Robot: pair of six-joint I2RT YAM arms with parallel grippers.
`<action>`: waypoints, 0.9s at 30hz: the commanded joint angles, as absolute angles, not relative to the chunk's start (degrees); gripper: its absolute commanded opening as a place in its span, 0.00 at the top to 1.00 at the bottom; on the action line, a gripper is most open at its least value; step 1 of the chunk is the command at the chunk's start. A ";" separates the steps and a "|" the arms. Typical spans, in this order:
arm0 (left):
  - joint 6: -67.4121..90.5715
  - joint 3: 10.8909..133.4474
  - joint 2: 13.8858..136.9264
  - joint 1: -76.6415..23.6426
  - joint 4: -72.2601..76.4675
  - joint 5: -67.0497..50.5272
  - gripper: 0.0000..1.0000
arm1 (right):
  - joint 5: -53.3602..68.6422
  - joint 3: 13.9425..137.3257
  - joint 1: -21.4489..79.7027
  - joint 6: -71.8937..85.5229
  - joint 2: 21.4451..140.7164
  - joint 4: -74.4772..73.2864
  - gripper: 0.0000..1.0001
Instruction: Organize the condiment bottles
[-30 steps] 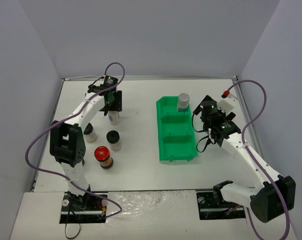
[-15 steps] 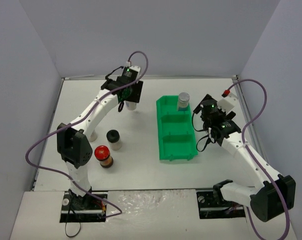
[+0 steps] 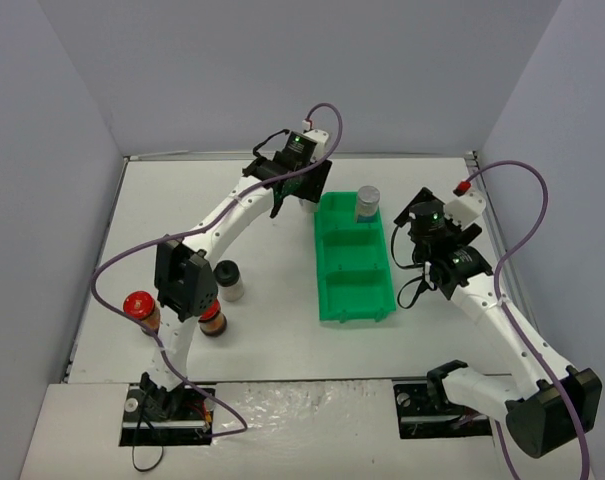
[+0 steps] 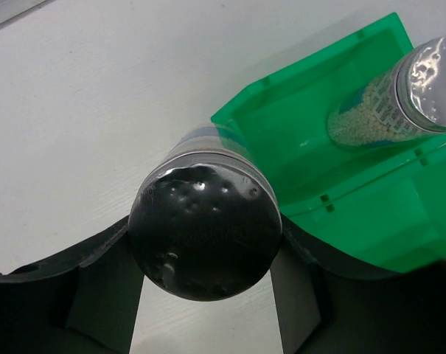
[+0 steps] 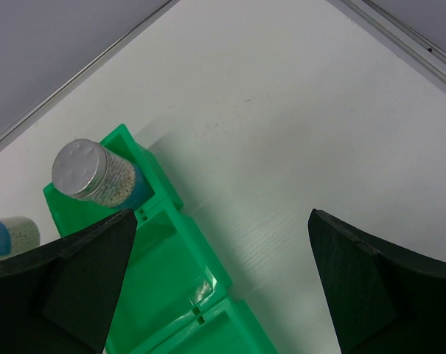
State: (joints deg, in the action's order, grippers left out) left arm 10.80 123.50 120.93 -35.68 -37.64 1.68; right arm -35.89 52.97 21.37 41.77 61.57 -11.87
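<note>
My left gripper [image 3: 307, 196] is shut on a spice jar [image 4: 204, 236] with a blue label and a dimpled lid that looks dark in shadow. It holds the jar above the table, just left of the far end of the green tray [image 3: 327, 275]. The same jar shows at the left edge of the right wrist view [image 5: 5, 236]. A silver-lidded jar [image 3: 367, 203] stands in the tray's far compartment and shows in both wrist views [image 4: 422, 81] [image 5: 86, 173]. My right gripper [image 3: 419, 235] [image 5: 223, 295] is open and empty beside the tray's right side. A black-lidded jar [image 3: 228, 278] and two red-lidded jars [image 3: 139, 308] [image 3: 213, 321] stand on the table at left.
The tray [image 5: 171, 280] has three compartments; the middle and near ones hold nothing. My left arm's links cross over the left jars and partly hide one red jar. Grey walls close the table on the left, back and right.
</note>
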 commanded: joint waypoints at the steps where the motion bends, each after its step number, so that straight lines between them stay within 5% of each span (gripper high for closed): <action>1: 8.56 124.52 116.51 -37.91 -25.15 -2.07 1.00 | -39.55 54.49 21.42 41.45 60.09 -11.22 0.00; 27: 7.46 124.97 123.18 -40.96 -22.64 -5.28 1.00 | -40.17 52.38 21.36 42.10 57.93 -12.03 0.00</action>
